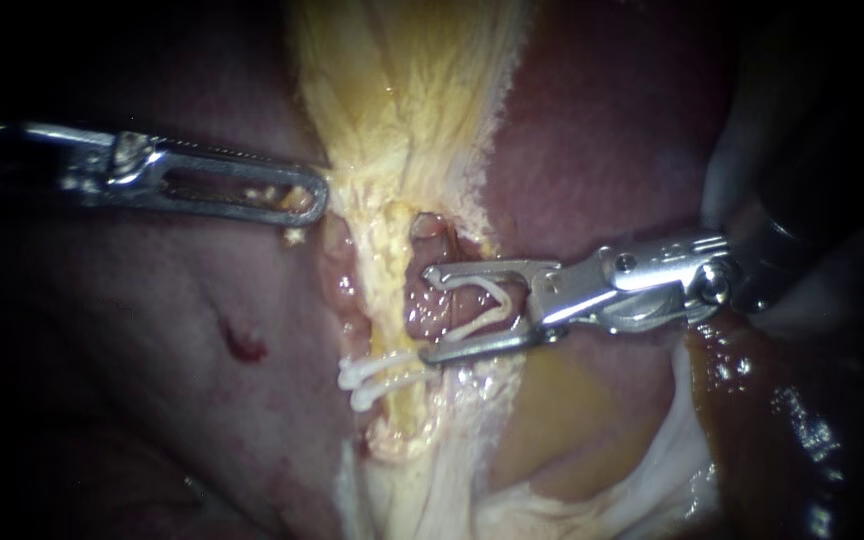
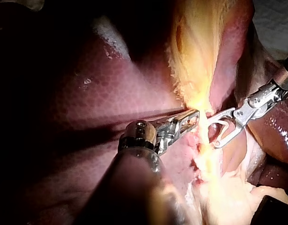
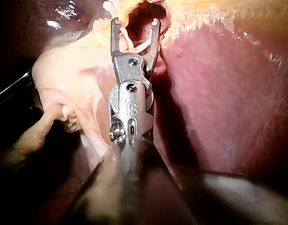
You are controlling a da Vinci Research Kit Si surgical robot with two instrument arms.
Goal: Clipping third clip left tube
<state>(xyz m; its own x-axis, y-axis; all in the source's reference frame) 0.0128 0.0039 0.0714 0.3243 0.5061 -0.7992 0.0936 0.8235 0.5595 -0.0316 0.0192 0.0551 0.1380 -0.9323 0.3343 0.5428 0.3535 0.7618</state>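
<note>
My right instrument (image 1: 430, 312) comes in from the right, its jaws wide apart with a white clip (image 1: 487, 300) seated between them, a leg along each jaw. A pink tube (image 1: 420, 312) lies in the gap, beside the yellow tissue strand (image 1: 402, 110). Just below, two white clips (image 1: 374, 380) sit across the strand. My left instrument (image 1: 318, 200) reaches in from the left, its slotted jaws together on the strand's edge. In the right wrist view the jaws (image 3: 134, 22) hold the clip (image 3: 134, 46) at a dark opening.
Dark red liver (image 1: 152, 330) fills the left side and carries a small bleeding spot (image 1: 244, 346). Pale membrane and a glistening brown surface (image 1: 782, 420) lie under the right instrument's shaft. In the left wrist view both instruments (image 2: 194, 116) (image 2: 216, 132) meet at the strand.
</note>
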